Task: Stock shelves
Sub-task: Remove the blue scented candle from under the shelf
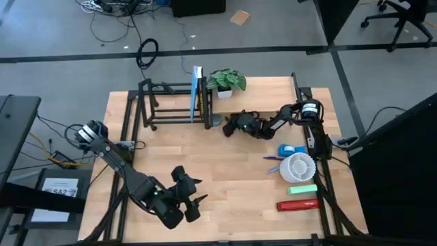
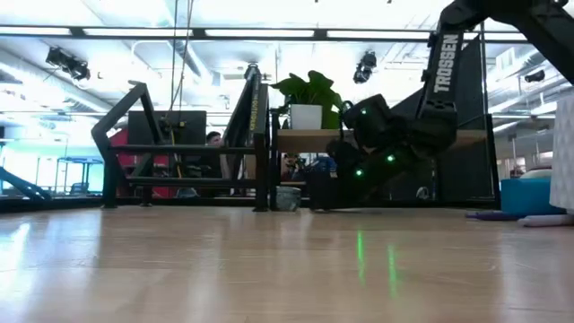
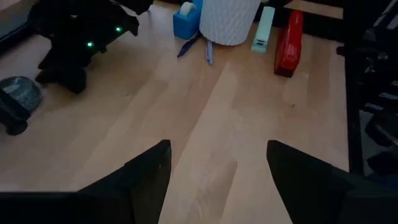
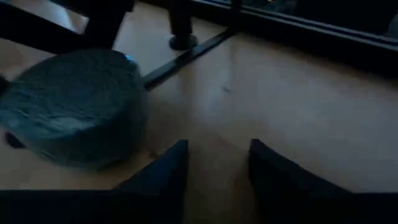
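Over on the left, the left gripper (image 1: 194, 193) hangs above bare table (image 1: 225, 171) near the front edge, its fingers (image 3: 146, 174) spread wide with nothing between them. Behind it, toward the far left of the table, stands the black metal-rod rack (image 1: 167, 102) — open bars and slanted ends, with a thin blue-and-white book (image 1: 196, 94) standing upright at its right end. Just beside that is the low stand (image 1: 266, 96), a light wooden plank on black legs, carrying a potted plant (image 1: 226, 80) in a white pot at its left end.

In front of the stand's left corner the right gripper (image 1: 229, 127) sits low by the tabletop, fingers (image 4: 161, 174) parted a little and empty, a squat grey-green round container (image 4: 74, 115) just beside them near a black leg of the stand.

Farther right, well apart from the shelves, lie a blue tape dispenser (image 1: 291, 149), a white ribbed cup (image 1: 298, 167), a pale green stapler (image 1: 302, 189) and a red stapler (image 1: 298, 204) — all clustered along the right edge.
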{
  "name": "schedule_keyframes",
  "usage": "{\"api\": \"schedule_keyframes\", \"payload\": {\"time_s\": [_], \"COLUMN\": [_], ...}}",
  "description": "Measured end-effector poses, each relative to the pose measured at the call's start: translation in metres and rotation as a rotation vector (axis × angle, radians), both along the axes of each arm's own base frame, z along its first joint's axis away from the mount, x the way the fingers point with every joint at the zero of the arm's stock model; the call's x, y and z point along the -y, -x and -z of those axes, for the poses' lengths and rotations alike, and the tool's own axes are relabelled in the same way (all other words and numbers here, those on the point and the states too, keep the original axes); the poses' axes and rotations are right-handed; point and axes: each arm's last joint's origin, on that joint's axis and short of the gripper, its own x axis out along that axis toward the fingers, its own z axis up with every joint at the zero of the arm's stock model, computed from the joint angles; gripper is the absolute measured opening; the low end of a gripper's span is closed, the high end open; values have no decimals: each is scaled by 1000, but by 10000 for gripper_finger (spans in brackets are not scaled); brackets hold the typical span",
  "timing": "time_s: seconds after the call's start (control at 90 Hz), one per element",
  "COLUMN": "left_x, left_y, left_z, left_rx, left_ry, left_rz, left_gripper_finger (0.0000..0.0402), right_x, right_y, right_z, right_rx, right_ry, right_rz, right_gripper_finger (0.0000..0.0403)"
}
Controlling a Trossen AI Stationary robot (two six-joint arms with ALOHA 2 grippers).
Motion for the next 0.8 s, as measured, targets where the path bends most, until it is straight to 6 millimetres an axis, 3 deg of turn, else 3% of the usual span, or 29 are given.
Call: {"api": "schedule_keyframes", "payload": {"time_s": [0.222,0.489,0.644,0.8], "left_x": [0,0,0,0], "left_y": [0,0,0,0], "left_z": [0,0,0,0], "left_rx": [1,1,1,-1], "left_ry": [1,1,1,-4], "left_rz": [0,0,0,4], "left_gripper_finger": [243,243,243,243], "right_x": [5,-4,-27,-55], "right_y": [-8,-10,-5,7], "right_z": [-5,-3,-2,-14], "right_rx": [24,-19,-27,-77], "right_ry": [-36,-13,-36,31], "right_rz": [-105,-309,-414,-525], "right_gripper_finger": [7,4,2,1]}}
